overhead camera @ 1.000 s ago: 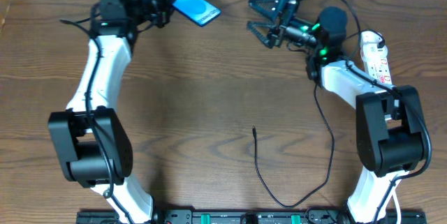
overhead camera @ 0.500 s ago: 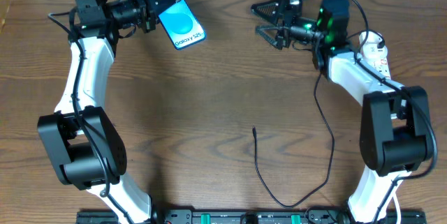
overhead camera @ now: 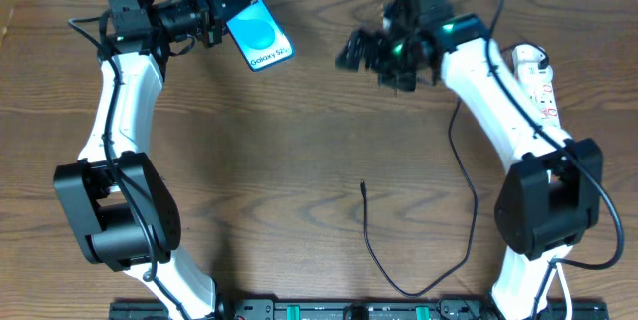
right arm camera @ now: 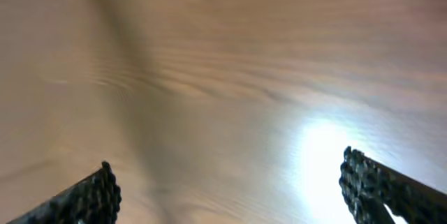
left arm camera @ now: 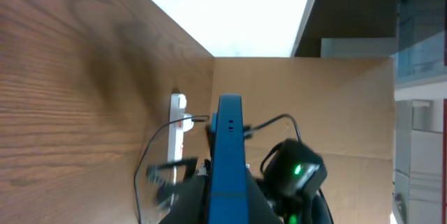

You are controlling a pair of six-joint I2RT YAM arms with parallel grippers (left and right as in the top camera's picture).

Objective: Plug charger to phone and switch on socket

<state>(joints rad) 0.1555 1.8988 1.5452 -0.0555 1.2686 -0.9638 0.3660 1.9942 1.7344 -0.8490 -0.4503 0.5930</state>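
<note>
Brown wood-grain table [overhead camera: 289, 151]; black rail [overhead camera: 299, 311] along near edge.

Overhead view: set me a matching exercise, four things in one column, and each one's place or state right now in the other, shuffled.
Things
1. phone
2. charger
3. socket
4. right gripper

Place or state
A. lying by the right edge of the table
B. open, nothing between its fingers
C. held off the wood by the left gripper
D. loose on the wood, plug tip free

Pairs: 1-C, 2-D, 3-A, 4-B
</note>
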